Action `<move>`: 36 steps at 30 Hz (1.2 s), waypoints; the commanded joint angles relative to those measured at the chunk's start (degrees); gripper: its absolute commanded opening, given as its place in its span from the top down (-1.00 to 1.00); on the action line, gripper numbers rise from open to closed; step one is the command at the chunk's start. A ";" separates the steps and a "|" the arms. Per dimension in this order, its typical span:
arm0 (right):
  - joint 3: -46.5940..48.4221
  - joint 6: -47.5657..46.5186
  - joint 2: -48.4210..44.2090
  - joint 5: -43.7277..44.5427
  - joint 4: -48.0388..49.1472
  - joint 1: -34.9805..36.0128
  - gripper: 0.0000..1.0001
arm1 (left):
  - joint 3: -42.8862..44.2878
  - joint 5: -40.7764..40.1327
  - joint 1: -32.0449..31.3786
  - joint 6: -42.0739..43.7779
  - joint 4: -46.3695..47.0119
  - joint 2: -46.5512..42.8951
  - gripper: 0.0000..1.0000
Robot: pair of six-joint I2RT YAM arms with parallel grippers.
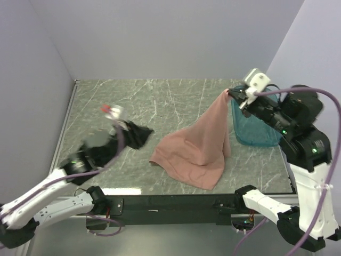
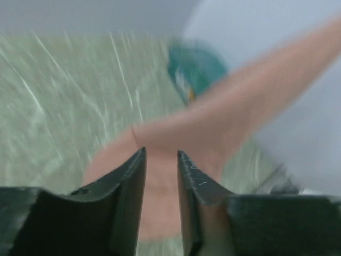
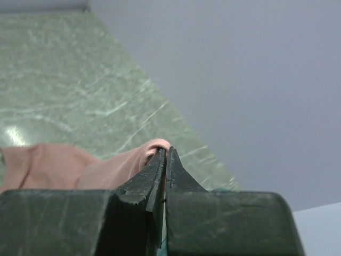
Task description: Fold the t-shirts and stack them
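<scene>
The dusty-pink t-shirt [image 1: 197,149] hangs in a long drape from my right gripper [image 1: 230,93], which is raised at the right; its lower part is bunched on the marbled table. In the right wrist view my right gripper [image 3: 165,151] is shut on a rolled edge of the t-shirt [image 3: 64,165]. My left gripper [image 1: 145,132] is blurred and sits just left of the cloth, apart from it. The left wrist view shows my left gripper [image 2: 161,153] with a clear gap between its fingers and nothing in it; the t-shirt [image 2: 213,128] lies beyond. No print shows.
A translucent teal tub [image 1: 256,133] stands at the table's right edge, right behind the raised right arm, and appears blurred as the tub [image 2: 197,69] in the left wrist view. Grey walls close off the back and both sides of the table [image 1: 106,101].
</scene>
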 commanded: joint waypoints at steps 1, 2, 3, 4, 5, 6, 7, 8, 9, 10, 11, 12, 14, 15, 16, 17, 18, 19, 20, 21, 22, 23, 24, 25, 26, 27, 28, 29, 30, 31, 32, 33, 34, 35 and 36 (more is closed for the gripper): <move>-2.99 1.80 0.78 -1.00 2.17 -0.37 1.00 | -11.59 17.42 -1.88 -7.76 12.92 3.07 0.15; -3.52 2.15 0.78 -1.01 2.34 -0.37 1.00 | -15.97 17.43 -3.02 -8.74 15.13 3.95 0.09; -4.22 2.32 0.95 -1.01 2.61 -0.37 1.00 | -17.58 17.26 -5.82 -9.36 18.02 5.01 0.04; -4.40 2.41 1.04 -0.92 2.87 -0.37 1.00 | -19.77 17.26 -7.15 -10.06 21.62 7.80 0.02; -4.58 2.67 1.21 -0.83 3.05 -0.37 1.00 | -20.23 14.99 -8.55 -10.42 23.13 9.74 0.01; -5.01 2.94 1.30 -0.66 3.22 -0.28 1.00 | -20.49 13.58 -11.53 -10.60 24.28 11.76 0.00; -5.19 2.94 1.39 -0.48 3.40 -0.37 1.00 | -20.50 12.70 -13.04 -10.25 25.16 14.13 -0.01; -5.37 3.03 1.57 -0.22 3.49 -0.46 1.00 | -19.71 11.03 -14.70 -10.07 25.95 19.03 -0.02; -5.80 3.11 1.57 0.22 3.66 -0.28 1.00 | -19.01 9.71 -17.77 -9.64 26.05 21.69 -0.04; -6.07 3.20 1.57 0.48 4.10 -0.37 1.00 | -18.13 7.00 -19.19 -8.50 25.79 24.33 -0.04; -6.42 3.38 1.48 0.75 4.19 -0.37 1.00 | -16.30 5.49 -20.60 -7.97 25.26 29.49 -0.06; -7.12 3.38 1.48 1.36 4.28 -0.37 1.00 | -15.32 4.44 -22.96 -7.53 25.08 31.97 -0.07; -8.00 3.47 0.96 1.63 4.89 -0.37 1.00 | -12.07 1.97 -24.73 -6.03 24.73 39.09 -0.07; -8.88 3.47 0.87 1.72 4.98 -0.37 1.00 | -10.75 1.53 -26.13 -4.90 24.55 41.29 -0.07; -9.23 3.55 0.78 1.81 5.07 -0.37 1.00 | -8.04 0.57 -26.67 -4.28 24.38 45.32 -0.07; -9.58 3.56 0.52 1.89 5.16 -0.46 1.00 | -6.62 0.04 -27.37 -3.66 23.77 47.19 -0.07; -10.37 3.56 0.51 1.98 5.33 -0.46 1.00 | -5.30 -0.40 -28.33 -3.05 23.59 48.94 -0.07; -10.73 3.56 0.34 2.16 5.42 -0.46 1.00 | -2.77 -0.58 -28.69 -1.91 23.33 52.01 -0.07; -10.99 3.56 0.08 2.16 5.51 -0.54 1.00 | -1.61 -0.85 -29.04 -1.55 23.15 53.43 -0.07; -11.60 3.56 -0.01 2.16 5.51 -0.55 1.00 | -0.47 -0.76 -29.40 -1.20 22.80 54.75 -0.07; -11.96 3.56 -0.19 2.16 5.60 -0.63 1.00 | 1.46 -0.50 -29.57 -0.85 22.53 57.29 -0.07; -12.66 3.64 -0.28 2.16 5.68 -0.72 1.00 | 2.35 -0.15 -30.01 -0.76 22.44 58.53 -0.06; -12.93 3.73 -0.45 2.07 5.86 -0.81 1.00 | 3.23 0.12 -30.19 -0.32 22.01 59.67 -0.06; -13.28 3.73 -0.63 1.98 6.03 -0.90 1.00 | 4.98 0.03 -30.45 -0.05 21.83 61.77 -0.06; -13.89 3.82 -0.80 1.89 6.12 -1.07 1.00 | 5.78 0.03 -31.06 0.04 21.48 62.75 -0.06; -14.16 3.82 -0.89 1.89 6.21 -1.07 1.00 | 6.48 0.20 -31.42 0.38 21.30 63.72 -0.06; -14.42 3.91 -0.98 1.81 6.39 -1.25 1.00 | 7.71 0.21 -31.68 0.48 20.95 65.21 -0.06; -14.68 3.99 -1.16 1.81 6.48 -1.34 1.00 | 8.24 0.21 -32.12 0.56 20.78 66.00 -0.06; -14.86 3.99 -1.24 1.81 6.48 -1.60 1.00 | 8.68 0.29 -32.38 0.56 20.69 66.71 -0.06; -15.04 3.99 -1.25 1.72 6.56 -1.69 1.00 | 9.47 0.21 -32.39 0.48 20.51 68.02 -0.06; -15.21 4.08 -1.33 1.63 6.74 -1.77 1.00 | 9.91 0.03 -32.47 0.39 20.34 68.73 -0.06; -15.30 4.08 -1.51 1.37 6.83 -2.04 1.00 | 10.70 0.03 -32.47 0.39 20.07 69.35 -0.05; -15.39 4.34 -1.42 1.28 6.83 -2.13 1.00 | 10.97 -0.14 -32.47 0.39 19.81 70.40 -0.05; -15.56 4.26 -1.59 1.28 6.83 -2.13 1.00 | 11.23 -0.15 -32.56 0.39 19.72 70.84 -0.04; -15.65 4.35 -1.60 1.10 6.83 -2.21 1.00 | 11.76 -0.23 -32.65 0.56 19.54 71.80 -0.04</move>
